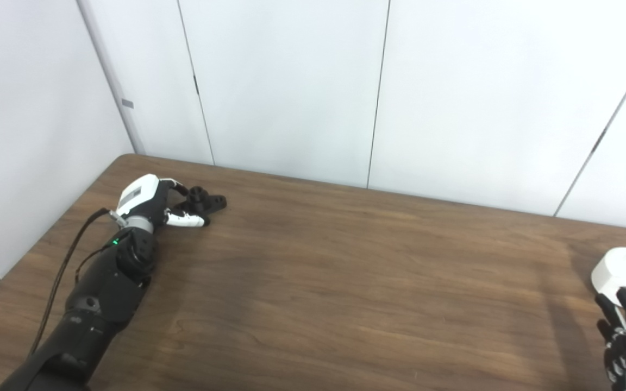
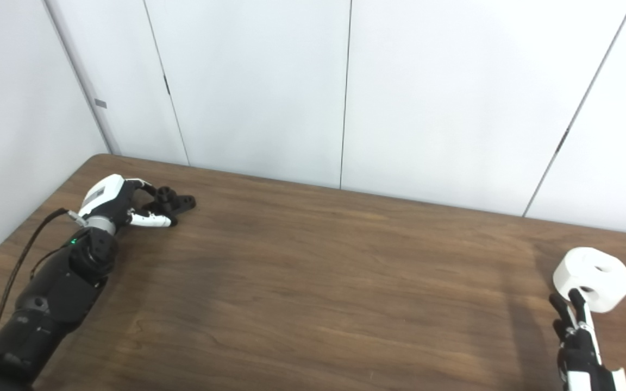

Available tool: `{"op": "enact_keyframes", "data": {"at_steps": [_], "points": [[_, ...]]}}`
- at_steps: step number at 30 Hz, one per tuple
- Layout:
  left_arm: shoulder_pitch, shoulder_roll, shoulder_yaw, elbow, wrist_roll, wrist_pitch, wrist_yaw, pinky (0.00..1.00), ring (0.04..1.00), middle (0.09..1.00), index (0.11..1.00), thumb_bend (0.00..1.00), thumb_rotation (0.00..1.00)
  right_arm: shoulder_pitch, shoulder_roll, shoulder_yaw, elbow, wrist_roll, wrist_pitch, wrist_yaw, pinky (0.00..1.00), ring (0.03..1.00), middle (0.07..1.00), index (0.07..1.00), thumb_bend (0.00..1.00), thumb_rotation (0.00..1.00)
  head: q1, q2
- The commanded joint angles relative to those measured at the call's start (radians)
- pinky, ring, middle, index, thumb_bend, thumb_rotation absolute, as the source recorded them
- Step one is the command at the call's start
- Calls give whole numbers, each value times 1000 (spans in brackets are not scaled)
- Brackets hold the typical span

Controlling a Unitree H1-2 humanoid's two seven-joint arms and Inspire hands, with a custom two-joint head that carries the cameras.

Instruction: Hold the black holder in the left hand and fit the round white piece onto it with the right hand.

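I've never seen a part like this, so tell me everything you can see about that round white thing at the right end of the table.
The round white piece is a thick, short cylinder, matte like plastic, with a hole in its top face and another in its side wall. It sits slightly tilted near the right end of the brown wooden table. The right hand reaches up to it from below, dark fingertips at its near side; whether they grip it I cannot tell. It lies far from the black holder.

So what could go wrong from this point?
1. The left hand has fingers around only one end of the black holder, which lies on the table; it could pivot or slip on lifting.
2. The right hand meets the round white piece only at the fingertips near the table's right edge, and may nudge it away.
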Motion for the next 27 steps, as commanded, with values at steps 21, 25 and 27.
{"op": "enact_keyframes", "data": {"at_steps": [21,25,27], "points": [[-36,4,15,53,-22,-69,28,874,944,845,492,538,65,90,63,23,48,-5,12,-12,1000,1000,937,1000,568,997,-7,0],[-38,1,18,62,-39,-85,17,862,915,822,486,523,49,91,64,23,44,-2,16,-12,1000,997,936,1000,580,986,-7,0],[-37,2,14,64,-38,-95,14,849,904,814,486,521,46,90,64,23,44,-1,15,-11,1000,1000,937,1000,575,983,-7,0]]}}
